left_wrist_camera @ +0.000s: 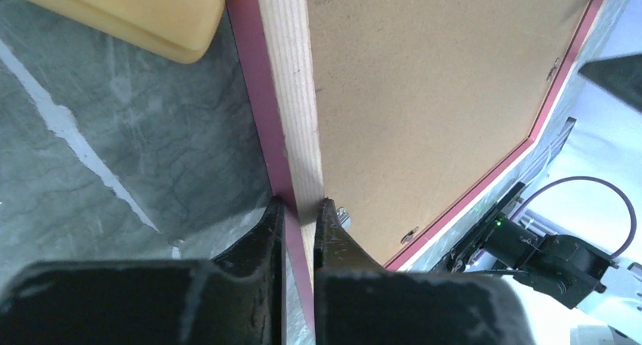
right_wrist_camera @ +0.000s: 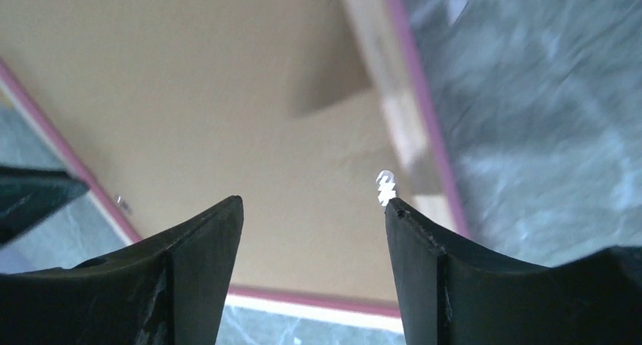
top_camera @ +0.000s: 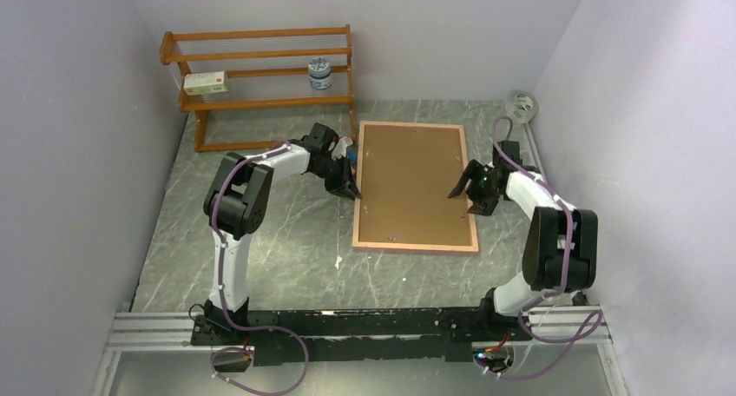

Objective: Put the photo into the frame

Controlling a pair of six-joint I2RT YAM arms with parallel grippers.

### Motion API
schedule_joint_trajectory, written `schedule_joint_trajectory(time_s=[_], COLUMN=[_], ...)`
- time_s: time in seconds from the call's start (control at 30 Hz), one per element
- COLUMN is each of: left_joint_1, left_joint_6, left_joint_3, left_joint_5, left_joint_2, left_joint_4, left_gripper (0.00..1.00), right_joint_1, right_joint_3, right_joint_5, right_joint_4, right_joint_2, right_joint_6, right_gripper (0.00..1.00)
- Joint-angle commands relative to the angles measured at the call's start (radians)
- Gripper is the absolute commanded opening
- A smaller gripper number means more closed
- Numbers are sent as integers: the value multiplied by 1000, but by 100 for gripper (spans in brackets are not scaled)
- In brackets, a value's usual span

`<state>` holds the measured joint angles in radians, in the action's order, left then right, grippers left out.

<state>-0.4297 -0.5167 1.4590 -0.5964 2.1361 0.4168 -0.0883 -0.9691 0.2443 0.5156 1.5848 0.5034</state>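
The frame (top_camera: 417,247) lies back side up on the table, its pink border around a brown hardboard backing (top_camera: 412,183). My left gripper (top_camera: 351,188) sits at its left edge. In the left wrist view this gripper (left_wrist_camera: 300,209) is shut on the frame's pale wood rail (left_wrist_camera: 291,95), one finger on each side. My right gripper (top_camera: 464,192) hovers over the frame's right side. Its jaws (right_wrist_camera: 314,205) stand open above the backing (right_wrist_camera: 227,95), with nothing between them, and a small metal tab (right_wrist_camera: 385,188) shows by one fingertip. The photo is out of view.
An orange wooden shelf rack (top_camera: 260,75) stands at the back left, holding a small box (top_camera: 207,83) and a jar (top_camera: 320,73). A roll of tape (top_camera: 521,105) lies at the back right corner. A pale yellow block (left_wrist_camera: 144,16) rests beside the frame's left edge. Walls close in on both sides.
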Motion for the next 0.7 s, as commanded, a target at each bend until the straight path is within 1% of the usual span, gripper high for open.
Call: schedule_joint_trajectory(time_s=[0.0,0.1,0.17,0.23,0.33,0.4,0.5,0.6,0.67], left_joint_1=[-73,-98,-113,-121,-122,-122,-122,-120,-115], left_joint_6=[24,15,12,6,1,6,28,41,39], left_joint_3=[-25,-58,-87,-118,-173,-188,-165,-128,-108], left_joint_5=[82,122,165,210,235,248,253,237,208], left_joint_2=[27,5,-15,-38,-78,-106,-134,-147,-154], left_joint_4=[45,53,68,82,82,89,104,110,105], left_gripper=[4,3,2,2,4,10,22,35,40], right_joint_1=[21,36,42,45,45,45,43,39,30], right_joint_3=[88,161,192,204,177,137,97,63,28], right_joint_5=[87,96,75,37,-13,-55,-152,-275,-346], right_joint_4=[-21,-14,7,33,83,114,117,100,89], right_joint_2=[-129,-193,-239,-282,-342,-358,-346,-298,-252], right_joint_6=[73,92,98,95,69,47,31,26,41], right_gripper=[71,69,69,69,71,74,80,88,92])
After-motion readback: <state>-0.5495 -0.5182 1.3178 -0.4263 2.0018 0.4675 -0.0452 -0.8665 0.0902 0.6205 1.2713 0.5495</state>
